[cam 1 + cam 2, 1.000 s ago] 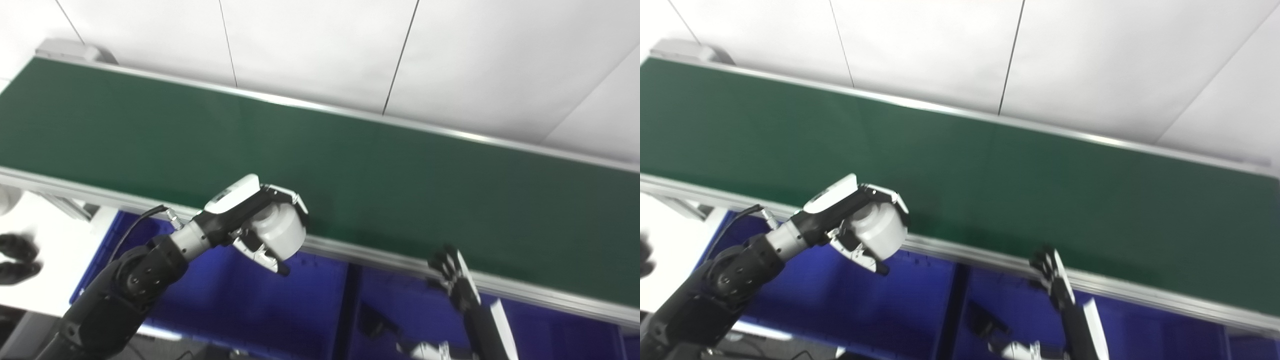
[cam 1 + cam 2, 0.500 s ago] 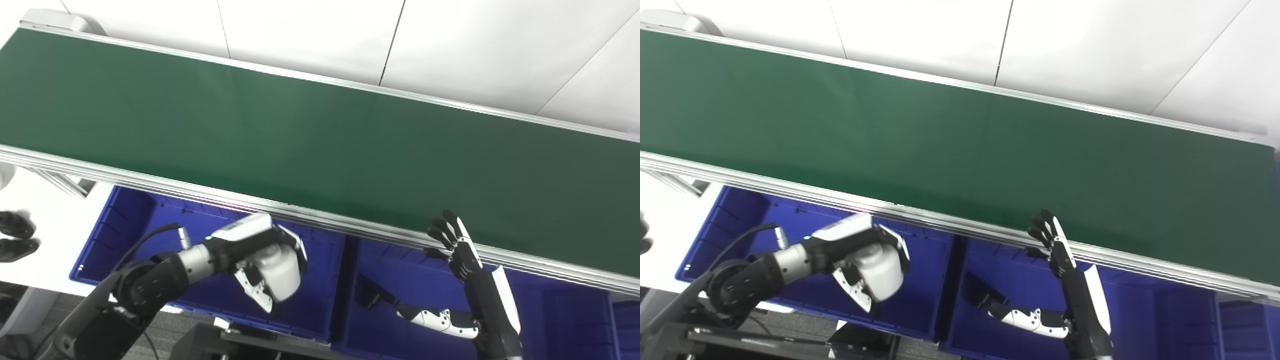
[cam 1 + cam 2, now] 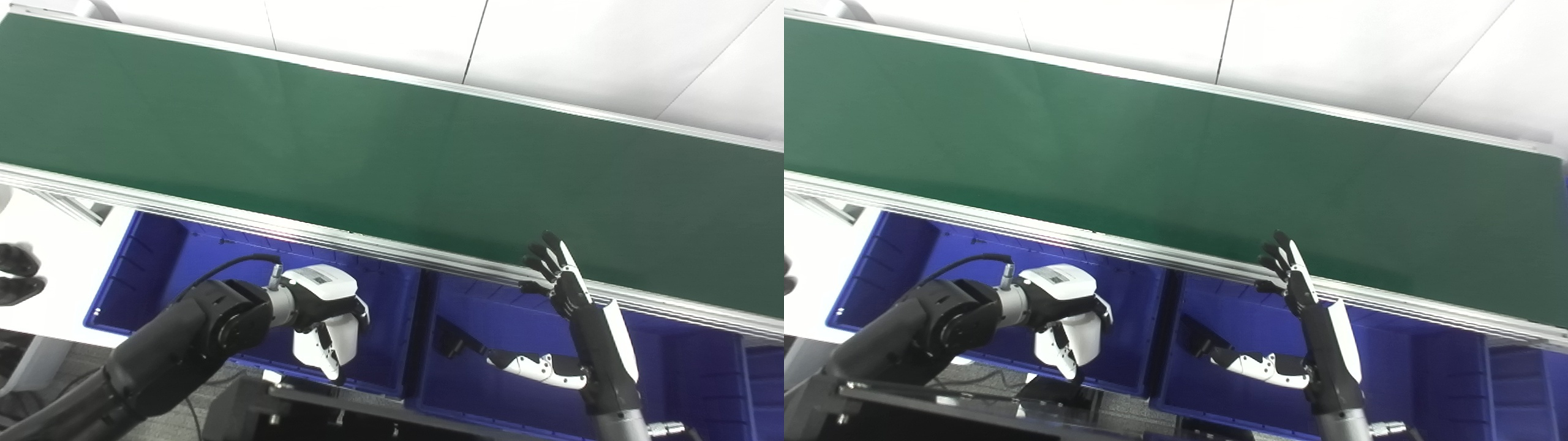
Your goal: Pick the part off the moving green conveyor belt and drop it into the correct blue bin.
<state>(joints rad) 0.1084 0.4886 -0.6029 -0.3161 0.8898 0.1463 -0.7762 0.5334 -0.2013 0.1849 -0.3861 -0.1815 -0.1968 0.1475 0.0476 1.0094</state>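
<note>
In the left eye view, a long dark green conveyor belt (image 3: 380, 147) with silver metal rails runs across the upper half, sloping down toward the right, its top bare. Below its near rail sits a row of deep blue plastic bins. The left hand (image 3: 324, 312), black with a white back, hangs over the left blue bin (image 3: 153, 257) near that bin's right wall, its fingers (image 3: 327, 358) curled around a pale grey rounded plastic part (image 3: 344, 334) that points downward into the bin. The right hand (image 3: 560, 275) stands upright at the near rail, above the middle blue bin (image 3: 490, 318), its dark fingers (image 3: 548, 248) spread apart and holding nothing. On the floor of the middle bin lies a black piece (image 3: 520, 364). In the right eye view, the same scene sits a little further left: the left hand (image 3: 1066, 312) grips the grey part (image 3: 1087, 340) over the left bin (image 3: 900, 245), and the right hand (image 3: 1295, 275) is raised with fingers (image 3: 1280, 245) splayed in front of the belt's (image 3: 1176, 141) near edge, beside the middle bin (image 3: 1237, 312). A white panelled wall (image 3: 1335, 49) rises behind the belt.
</note>
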